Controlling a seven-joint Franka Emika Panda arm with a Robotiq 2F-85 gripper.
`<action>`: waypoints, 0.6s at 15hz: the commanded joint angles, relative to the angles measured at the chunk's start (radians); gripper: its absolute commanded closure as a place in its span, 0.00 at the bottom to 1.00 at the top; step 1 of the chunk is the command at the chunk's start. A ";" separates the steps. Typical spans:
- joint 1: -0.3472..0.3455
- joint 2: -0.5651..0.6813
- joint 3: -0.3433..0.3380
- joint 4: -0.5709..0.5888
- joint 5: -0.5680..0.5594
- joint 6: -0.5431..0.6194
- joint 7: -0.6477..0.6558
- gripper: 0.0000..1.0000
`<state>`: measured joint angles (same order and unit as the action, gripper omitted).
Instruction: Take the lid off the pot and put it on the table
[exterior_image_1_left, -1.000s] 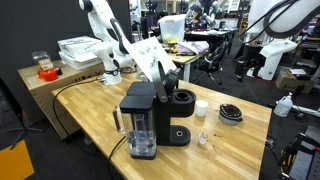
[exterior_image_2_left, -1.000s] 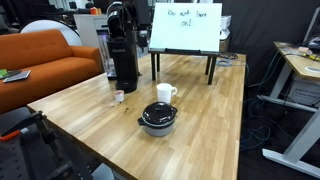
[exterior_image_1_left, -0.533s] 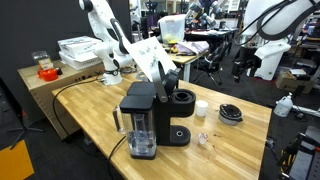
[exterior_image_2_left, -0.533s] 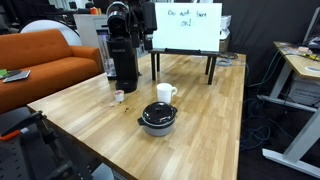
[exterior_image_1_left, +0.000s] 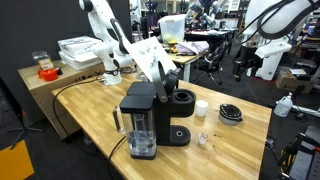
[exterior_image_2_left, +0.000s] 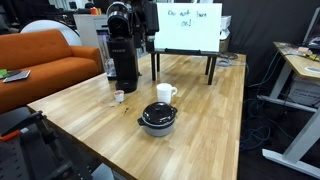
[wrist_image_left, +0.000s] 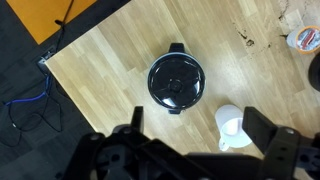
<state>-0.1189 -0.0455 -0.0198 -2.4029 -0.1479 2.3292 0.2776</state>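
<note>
Pale butcher-block wood fills your wrist view: the table (wrist_image_left: 100, 70), seen from well above. At the centre sits the pot (wrist_image_left: 152, 86), small, round and black, with the lid (wrist_image_left: 177, 81) lying flat on it. Just to its lower right stands a white cup (wrist_image_left: 232, 127), close to the pot, though they do not touch. Along the bottom edge your gripper (wrist_image_left: 197, 128) shows as two dark fingers (wrist_image_left: 135, 120) spread wide, holding nothing. The pot lies beyond the fingertips in the picture, a little left of the middle of the gap and well apart from both fingers. The cup sits nearer the finger on the picture's right.

In an exterior view, going left to right, a tall black coffee machine (exterior_image_2_left: 123, 50) stands towards the far side of the table. Next comes the cup, with the lidded pot in front of it, nearer the camera. A whiteboard (exterior_image_2_left: 187, 27) on legs stands behind them.
</note>
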 joint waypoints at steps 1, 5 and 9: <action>0.007 0.041 -0.027 0.037 -0.010 0.018 0.008 0.00; 0.011 0.108 -0.041 0.093 0.084 0.019 -0.053 0.00; 0.002 0.205 -0.052 0.168 0.179 0.016 -0.105 0.00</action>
<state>-0.1192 0.0968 -0.0536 -2.2925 -0.0259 2.3424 0.2239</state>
